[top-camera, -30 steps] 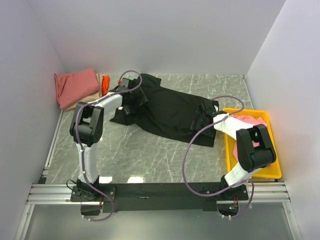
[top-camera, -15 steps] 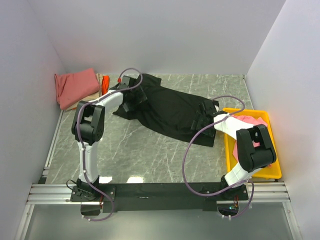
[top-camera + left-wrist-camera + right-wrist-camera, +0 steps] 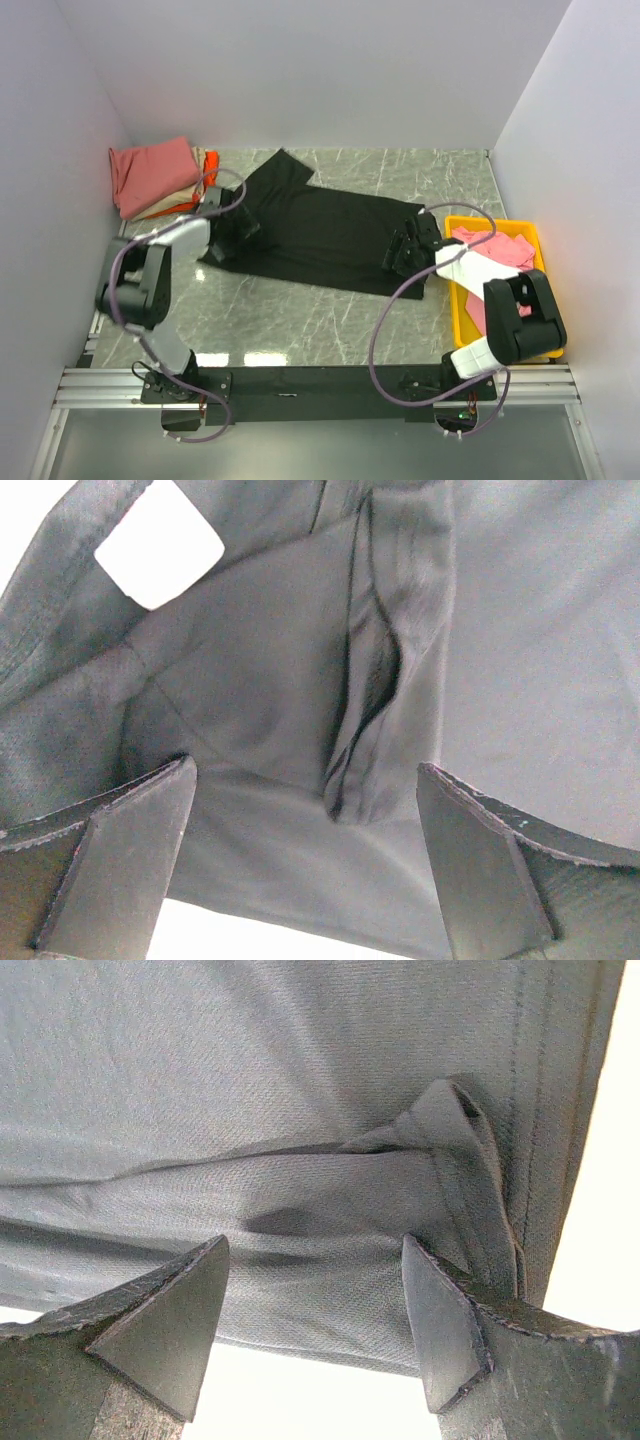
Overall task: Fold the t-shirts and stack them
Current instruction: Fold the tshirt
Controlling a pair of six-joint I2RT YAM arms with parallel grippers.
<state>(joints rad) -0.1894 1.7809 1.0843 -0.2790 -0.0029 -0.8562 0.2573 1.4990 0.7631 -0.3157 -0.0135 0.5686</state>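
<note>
A large black t-shirt [image 3: 320, 235] lies spread across the middle of the table, one sleeve pointing toward the back wall. My left gripper [image 3: 232, 232] rests low on its left end. In the left wrist view the left gripper [image 3: 307, 780] is open, with black cloth and the white neck tag [image 3: 160, 542] beyond its fingers. My right gripper [image 3: 403, 250] sits on the shirt's right end. In its own view the right gripper [image 3: 315, 1255] is open over a folded hem of the black cloth [image 3: 300, 1110]. Folded dusty-red [image 3: 150, 175], beige and orange [image 3: 210, 162] t-shirts are stacked at the back left.
A yellow plastic bin [image 3: 458, 300] stands at the right edge of the table with a pink t-shirt [image 3: 495, 250] in it. Grey walls close in the left, back and right sides. The arms' purple cables loop above the table.
The left arm swung left and toward the near edge. The black t-shirt's left end shifted with it and the shirt now lies flatter and wider. The right gripper moved slightly.
</note>
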